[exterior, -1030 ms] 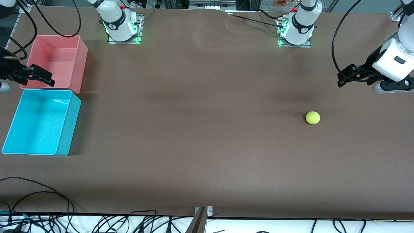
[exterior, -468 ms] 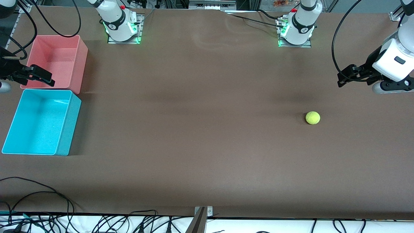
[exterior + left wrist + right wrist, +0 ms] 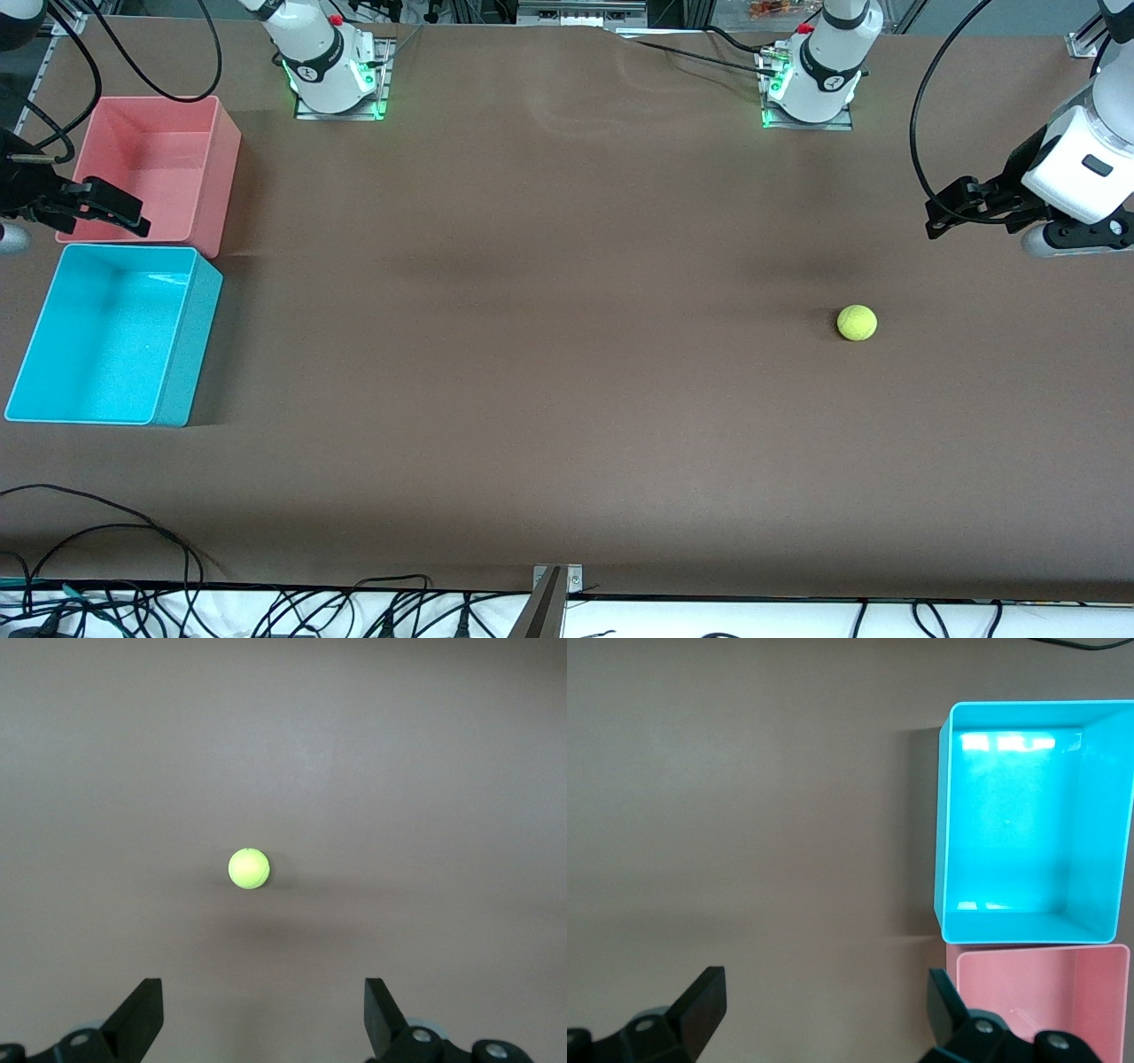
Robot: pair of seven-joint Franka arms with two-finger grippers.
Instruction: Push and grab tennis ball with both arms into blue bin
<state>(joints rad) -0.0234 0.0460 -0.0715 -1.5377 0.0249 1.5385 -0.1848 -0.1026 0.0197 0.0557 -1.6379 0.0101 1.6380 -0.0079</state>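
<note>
Both tools, left point(image 3: 941, 215) and right point(image 3: 124, 214), stay spread wide; tennis ball point(image 3: 857, 322) hasn't moved

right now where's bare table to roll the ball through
The tabletop lies bare from the tennis ball to the blue bin. It is crowded only at the right arm's end, where the pink bin touches the blue one.

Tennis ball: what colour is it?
Yellow-green; the tennis ball shows best in the left wrist view.
</note>
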